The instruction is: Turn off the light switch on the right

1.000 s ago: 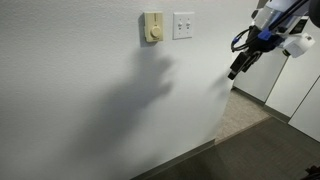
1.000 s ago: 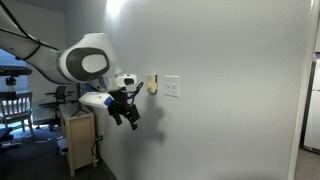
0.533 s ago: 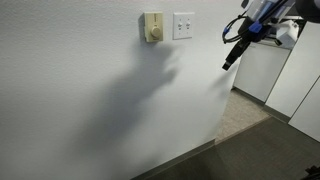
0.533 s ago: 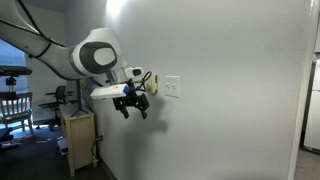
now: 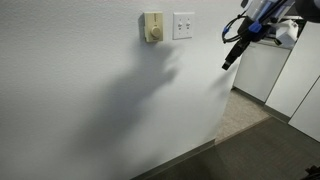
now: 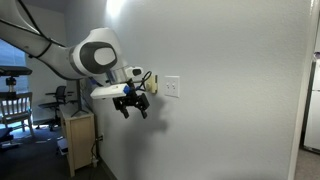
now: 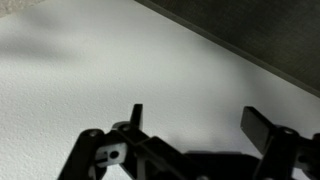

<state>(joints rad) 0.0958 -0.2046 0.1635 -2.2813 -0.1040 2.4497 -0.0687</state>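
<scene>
The light switch [image 5: 183, 25] is a white, nearly square plate on the white wall; it also shows in an exterior view [image 6: 172, 87]. A cream-yellow narrower plate with a knob [image 5: 152, 27] is beside it. My gripper [image 5: 229, 58] hangs in the air below and to one side of the switch, apart from the wall; it shows dark in an exterior view [image 6: 134, 106]. In the wrist view the two fingers [image 7: 197, 120] stand wide apart with nothing between them, facing bare white wall. The switch is out of the wrist view.
The wall's corner and a carpeted floor [image 5: 250, 140] lie below the gripper. White doors or cabinets [image 5: 290, 80] stand past the corner. A wooden cabinet [image 6: 78, 140] and chairs [image 6: 12, 105] stand beside the arm's base.
From one second ago the gripper rose and moved closer to the switch's height. Over the last half second nothing has visibly moved.
</scene>
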